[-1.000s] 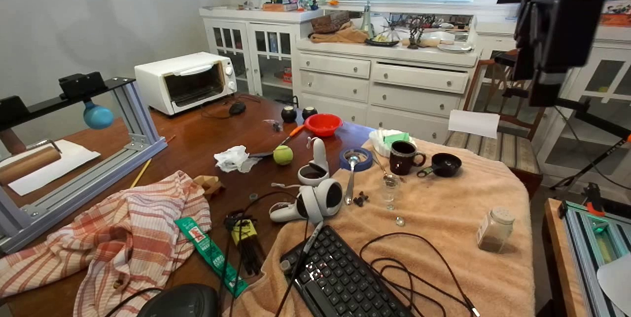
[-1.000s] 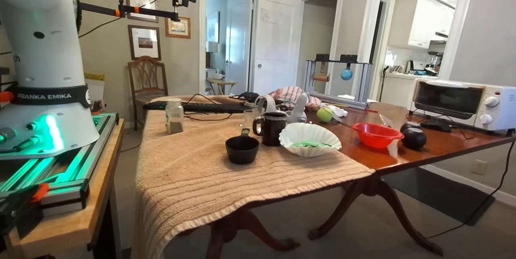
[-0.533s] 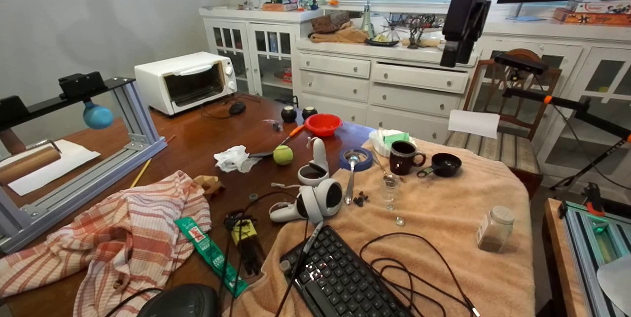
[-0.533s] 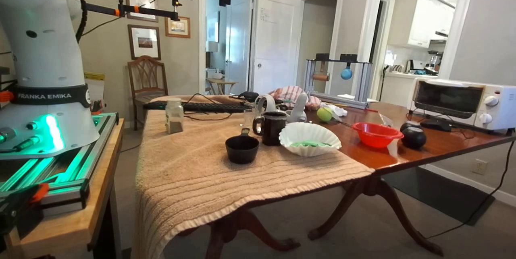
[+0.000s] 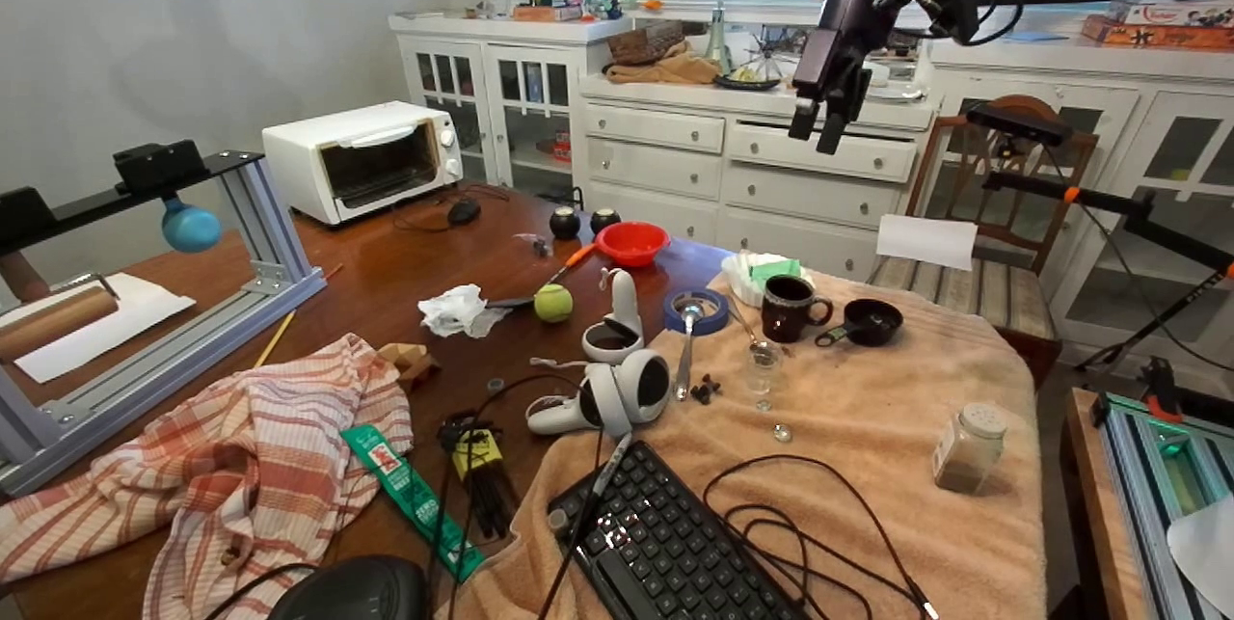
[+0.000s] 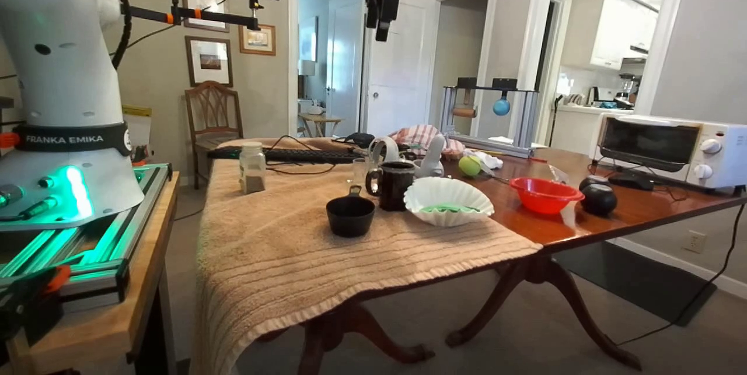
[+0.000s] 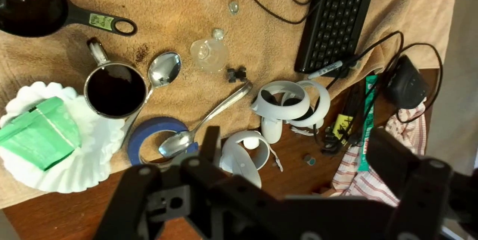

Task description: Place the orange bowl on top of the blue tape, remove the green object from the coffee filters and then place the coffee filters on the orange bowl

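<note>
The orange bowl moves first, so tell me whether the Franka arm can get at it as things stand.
Likely yes: the fingers stand open and empty above the table, and nothing covers the orange bowl, though two dark round objects sit close beside it.

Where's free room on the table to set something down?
Towel between measuring cup and jar is bare. So is most of the wood between oven and white wad. Crowded around the blue tape: spoons, mug, coffee filters, controllers.

White, smooth-shelled, thick-jointed arm point(image 6: 70, 72) stood upright through lower length. Black, two-fingered mechanical gripper point(image 5: 816, 133) hung high in mid-air, aimed downward, spread wide apart.
</note>
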`<state>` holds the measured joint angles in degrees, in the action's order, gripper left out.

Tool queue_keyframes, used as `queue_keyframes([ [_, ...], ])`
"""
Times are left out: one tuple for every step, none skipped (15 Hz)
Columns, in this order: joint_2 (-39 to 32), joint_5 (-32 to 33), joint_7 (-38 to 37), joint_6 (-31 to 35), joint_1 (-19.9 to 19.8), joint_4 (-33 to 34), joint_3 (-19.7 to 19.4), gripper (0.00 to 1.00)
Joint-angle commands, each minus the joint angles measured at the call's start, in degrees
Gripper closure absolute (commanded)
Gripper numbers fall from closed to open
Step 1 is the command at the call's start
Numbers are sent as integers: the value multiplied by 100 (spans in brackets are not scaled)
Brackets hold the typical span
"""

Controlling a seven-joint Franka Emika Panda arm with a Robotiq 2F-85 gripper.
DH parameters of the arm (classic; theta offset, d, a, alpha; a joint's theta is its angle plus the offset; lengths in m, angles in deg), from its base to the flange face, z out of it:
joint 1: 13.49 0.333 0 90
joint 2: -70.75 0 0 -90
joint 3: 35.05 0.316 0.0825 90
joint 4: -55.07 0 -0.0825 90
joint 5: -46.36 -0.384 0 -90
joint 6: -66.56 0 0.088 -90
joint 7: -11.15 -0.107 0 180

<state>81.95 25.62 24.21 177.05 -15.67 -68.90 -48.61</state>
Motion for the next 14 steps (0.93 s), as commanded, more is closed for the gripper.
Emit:
queue_keyframes([
  [-862,93,-169,96,-320,463,30,0],
  [-1028,186,-295,189,-398,512,53,0],
  [-1170,299,-471,323,-482,536,63,0],
  [-1319,349,-581,472,-537,552,72,0],
  [-1411,459,-781,657,-591,530,73,0],
  [-1533,539,-989,831,-632,515,75,0],
  [-1629,589,-1222,929,-661,506,77,0],
  [-1655,517,-1351,931,-683,483,88,0],
  [-1496,455,-977,833,-715,411,113,0],
  [-1556,456,-1001,849,-736,410,123,0],
  [-1565,455,-994,849,-745,411,133,0],
  [-1553,455,-993,849,-744,411,138,0],
  [-1534,454,-993,849,-742,412,141,0],
  [-1523,454,-993,849,-742,412,143,0],
])
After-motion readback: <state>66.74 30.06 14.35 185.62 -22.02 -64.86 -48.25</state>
